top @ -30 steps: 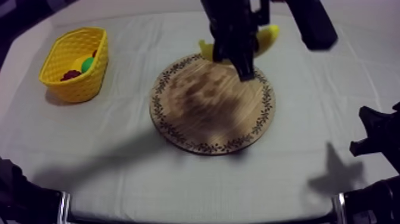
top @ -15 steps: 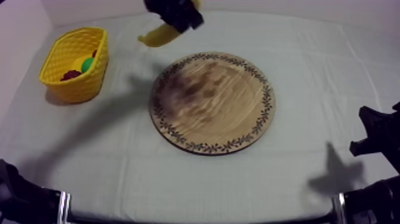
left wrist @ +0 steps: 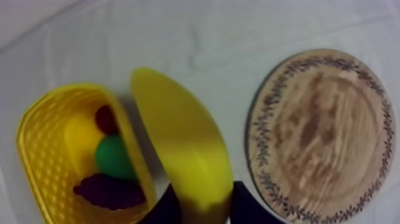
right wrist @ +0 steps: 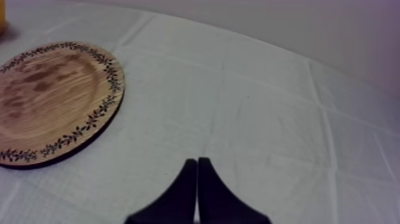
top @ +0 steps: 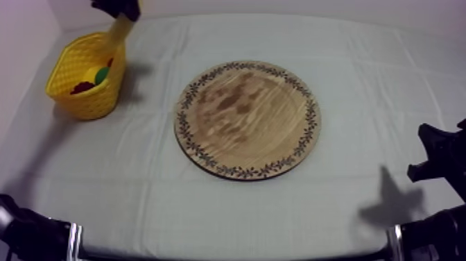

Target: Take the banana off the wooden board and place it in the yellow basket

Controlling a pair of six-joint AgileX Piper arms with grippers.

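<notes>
The yellow banana (top: 121, 30) hangs in the air at the far right rim of the yellow basket (top: 75, 52), held by my left gripper (top: 116, 7), which is shut on it. In the left wrist view the banana (left wrist: 178, 140) sticks out from between my black fingers (left wrist: 162, 210), over the cloth just beside the basket (left wrist: 34, 122) wall. The round wooden board (top: 246, 118) lies bare in the middle of the table. My right gripper (right wrist: 197, 168) rests low at the right side, shut as a narrow wedge, well clear of the board (right wrist: 53, 95).
Inside the basket lie a green fruit (left wrist: 113, 156), a small red fruit (left wrist: 106, 118), a dark bunch of grapes (left wrist: 107, 190) and a yellow fruit (left wrist: 80, 137). My right arm (top: 437, 158) sits at the table's right edge.
My left gripper has carried the banana from the board's far edge leftwards across the table to the basket's rim. The right arm has not moved.
</notes>
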